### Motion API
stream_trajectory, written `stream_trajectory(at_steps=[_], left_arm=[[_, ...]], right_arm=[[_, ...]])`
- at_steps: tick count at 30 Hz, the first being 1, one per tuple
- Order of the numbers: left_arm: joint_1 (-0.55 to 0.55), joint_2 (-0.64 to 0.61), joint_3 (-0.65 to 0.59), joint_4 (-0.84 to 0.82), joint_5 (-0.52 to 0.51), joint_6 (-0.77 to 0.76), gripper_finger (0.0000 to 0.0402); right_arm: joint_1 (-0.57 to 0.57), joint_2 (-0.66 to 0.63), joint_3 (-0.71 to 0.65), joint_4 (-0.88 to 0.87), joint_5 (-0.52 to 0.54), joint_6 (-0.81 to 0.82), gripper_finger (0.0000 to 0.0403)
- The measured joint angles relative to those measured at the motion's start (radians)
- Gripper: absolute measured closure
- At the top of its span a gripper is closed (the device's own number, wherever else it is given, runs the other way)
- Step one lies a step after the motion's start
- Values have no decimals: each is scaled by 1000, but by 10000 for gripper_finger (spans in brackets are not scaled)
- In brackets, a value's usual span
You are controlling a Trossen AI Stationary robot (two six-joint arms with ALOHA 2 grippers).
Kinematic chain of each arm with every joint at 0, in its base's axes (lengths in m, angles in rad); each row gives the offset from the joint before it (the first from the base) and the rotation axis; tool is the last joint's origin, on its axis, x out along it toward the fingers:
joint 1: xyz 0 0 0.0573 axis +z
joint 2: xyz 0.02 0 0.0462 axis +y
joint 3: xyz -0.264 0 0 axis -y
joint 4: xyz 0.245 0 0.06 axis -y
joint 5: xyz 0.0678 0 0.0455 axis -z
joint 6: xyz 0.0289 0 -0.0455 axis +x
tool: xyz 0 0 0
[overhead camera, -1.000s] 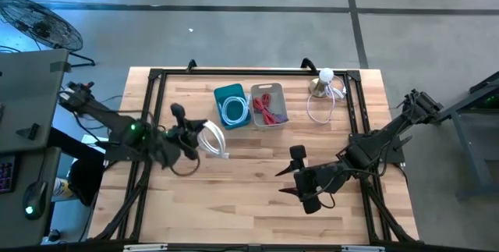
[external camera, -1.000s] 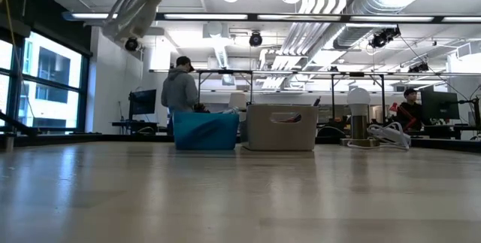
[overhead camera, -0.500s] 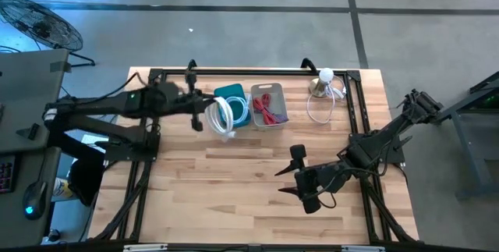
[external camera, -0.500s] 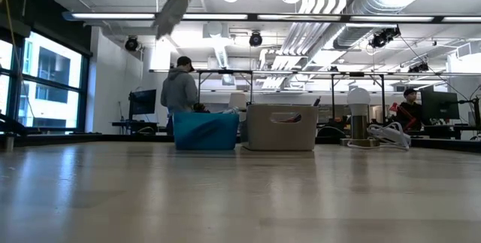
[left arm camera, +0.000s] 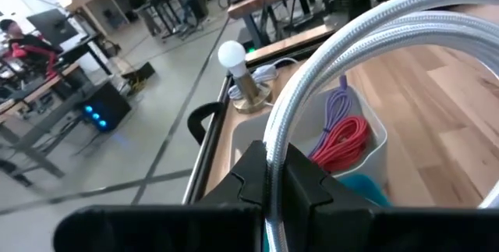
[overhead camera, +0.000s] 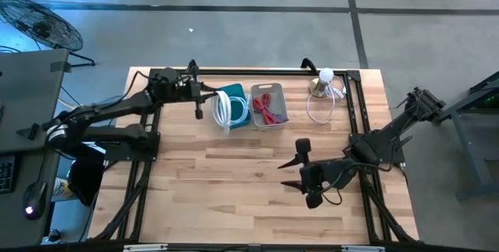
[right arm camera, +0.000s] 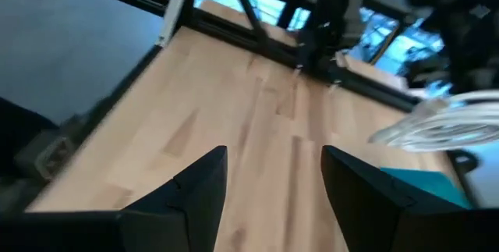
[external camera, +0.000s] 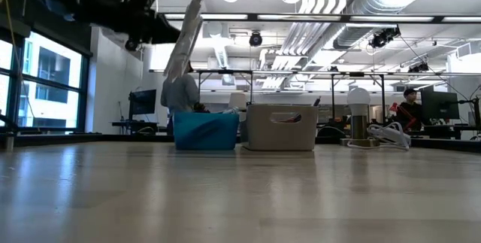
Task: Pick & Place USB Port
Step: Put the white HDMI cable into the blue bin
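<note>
My left gripper (overhead camera: pixel 205 101) is shut on a coiled white braided cable (overhead camera: pixel 227 112) above the teal bin (overhead camera: pixel 234 94) at the table's far middle. In the low view the coil (external camera: pixel 183 44) hangs slanting below the gripper (external camera: pixel 143 11), clear above the bin (external camera: pixel 206 131). The grey bin (overhead camera: pixel 269 111) next to it holds red and purple cables (left arm camera: pixel 343 136). My right gripper (overhead camera: pixel 301 175) is open and empty over the table's near right part. My left gripper pinches several strands of the white coil (left arm camera: pixel 274 175) between its two fingers, which lie across the strands. The coil (left arm camera: pixel 390 33) arcs out past the fingers and hangs clear of the table and of the bin.
A small lamp with a round white bulb (overhead camera: pixel 324 79) stands at the far right with a loose white cable loop (overhead camera: pixel 318 110) in front of it. A black frame rail (overhead camera: pixel 234 72) runs along the far edge. Bare wood lies between the bins and my right gripper.
My left gripper has carried the white coil, lifted clear, from the table's left middle toward the far edge and right, to above the teal bin. In the low view the coil has come down somewhat. My right gripper has stayed about where it was.
</note>
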Motion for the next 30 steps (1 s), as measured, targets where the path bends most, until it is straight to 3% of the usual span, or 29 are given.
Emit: stream_trajectory(at_steps=[4,9,22,30], left_arm=[[45,77,-28,95,58,0,394],[83,206,-28,181,159,1,394],[159,377,-29,413,233,30,394],[193,448,-28,408,231,27,394]], right_arm=[[-7,-15,0,-1,21,-105,201],[-31,-69,0,-5,18,-110,201],[-41,-94,0,-61,5,-62,201],[-51,-94,0,-68,10,-60,201]])
